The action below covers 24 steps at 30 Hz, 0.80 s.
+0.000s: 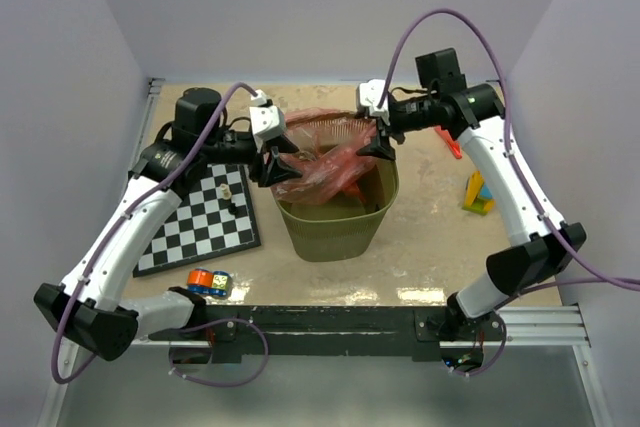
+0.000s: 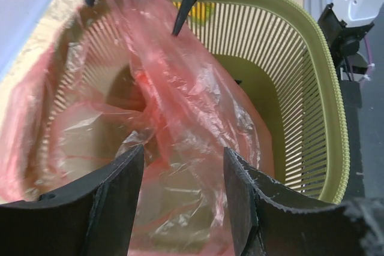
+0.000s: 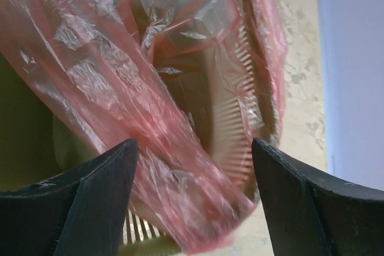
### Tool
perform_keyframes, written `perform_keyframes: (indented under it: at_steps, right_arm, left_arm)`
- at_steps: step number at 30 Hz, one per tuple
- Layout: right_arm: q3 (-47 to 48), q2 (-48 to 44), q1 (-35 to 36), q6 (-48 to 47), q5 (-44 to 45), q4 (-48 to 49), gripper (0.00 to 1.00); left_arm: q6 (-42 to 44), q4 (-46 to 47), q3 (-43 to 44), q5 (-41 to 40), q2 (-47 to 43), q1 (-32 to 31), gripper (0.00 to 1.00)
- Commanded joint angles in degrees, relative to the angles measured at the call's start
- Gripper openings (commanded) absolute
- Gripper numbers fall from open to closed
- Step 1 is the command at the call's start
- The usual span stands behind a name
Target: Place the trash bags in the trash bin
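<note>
Plain pale lilac walls (image 1: 330, 7) close the table (image 1: 430, 247) in at its far, left and right edges. Its top is mottled tan under soft, even light, and a silver rail (image 1: 545, 319) runs along the near edge.

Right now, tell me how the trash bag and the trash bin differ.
The trash bag is translucent red-pink film; the trash bin is olive-green slatted mesh. The trash bag is limp and crumpled, draped across the opening and over the rim; the trash bin stands rigid and upright. Both can be seen through.
</note>
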Motion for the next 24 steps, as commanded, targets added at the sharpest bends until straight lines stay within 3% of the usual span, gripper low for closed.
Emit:
perform_keyframes:
  at_steps: [1, 4, 9, 15, 20, 24]
  right_arm:
    - [0.9, 2.1, 2.3, -2.3, 0.7, -2.7, 0.78]
    - [2.3, 4.1, 3.0, -1.9, 1.3, -4.5, 0.72]
    - [2.6, 3.0, 3.3, -1.1, 1.8, -4.6, 0.47]
    - [3.2, 1.7, 3.7, 0.8, 0.9, -4.6, 0.00]
    - [4.7, -4.9, 3.7, 0.4, -0.1, -3.4, 0.00]
    - [-1.3, -14.2, 3.7, 6.9, 1.0, 5.9, 0.00]
  left_arm:
    - [4.6, -4.4, 2.3, 0.8, 2.0, -2.4, 0.59]
    - [10.0, -11.4, 5.2, 0.7, 5.0, -3.9, 0.56]
    - [12.9, -16.2, 7.8, 0.1, 6.5, -4.4, 0.55]
    - [15.1, -16.7, 9.4, -1.8, 7.4, -4.4, 0.53]
    - [16.3, -17.9, 11.6, -2.1, 7.4, -4.4, 0.57]
    - [18.9, -22.0, 13.1, -0.8, 7.3, -4.6, 0.57]
